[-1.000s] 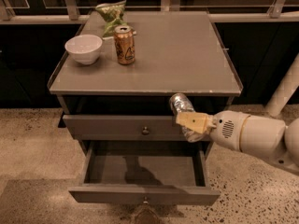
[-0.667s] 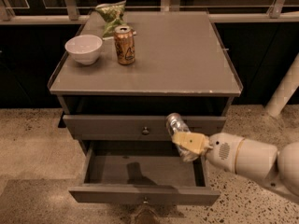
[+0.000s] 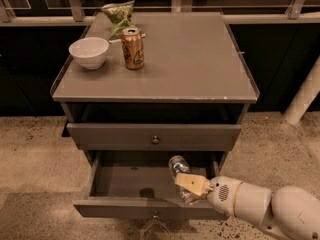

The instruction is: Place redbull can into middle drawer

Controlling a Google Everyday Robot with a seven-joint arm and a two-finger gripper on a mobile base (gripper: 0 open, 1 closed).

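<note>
Gripper (image 3: 190,184), entering from the lower right on a white arm (image 3: 250,201), with its tan finger (image 3: 196,185) laid across the front of the redbull can (image 3: 177,167); the fingers are closed around the can's body and hold it clear of any surface. The can is tilted, shiny upper end toward the cabinet, and hangs over the right part of the middle drawer (image 3: 125,183), which is pulled well out, its grey floor exposed and its round knob (image 3: 156,215) on the front panel. Above it, the upper drawer (image 3: 115,136) is nearly closed. On the grey tabletop (image 3: 200,59), well apart from the gripper, stand a white bowl (image 3: 90,52) and a copper-orange can (image 3: 133,48), with a green snack bag (image 3: 118,17) behind them.
</note>
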